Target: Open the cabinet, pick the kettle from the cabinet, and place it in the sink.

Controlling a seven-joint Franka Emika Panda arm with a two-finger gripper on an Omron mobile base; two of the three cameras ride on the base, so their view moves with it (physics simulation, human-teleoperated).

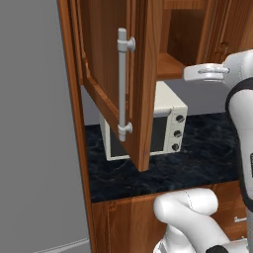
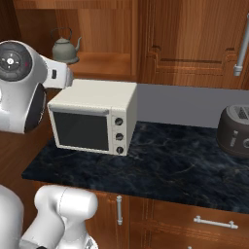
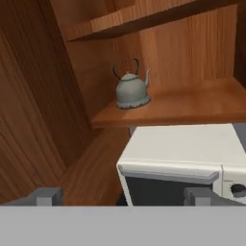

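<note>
We see the cabinet (image 1: 111, 74) door open; the kettle (image 3: 131, 90) waits on its shelf at 12 o'clock, our fingers (image 3: 48, 196) wide and empty, the sink step remains.

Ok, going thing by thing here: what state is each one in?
cabinet: door swung open.
kettle: upright on the cabinet shelf, untouched.
gripper: open, empty, short of the kettle.
toaster oven: door closed, on the counter.
toaster: on the counter; slots unclear.

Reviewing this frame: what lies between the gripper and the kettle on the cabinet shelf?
In the hand view, the gripper sits low, and the white oven's top and the shelf's front edge lie between it and the kettle. Nothing else stands in that stretch.
</note>
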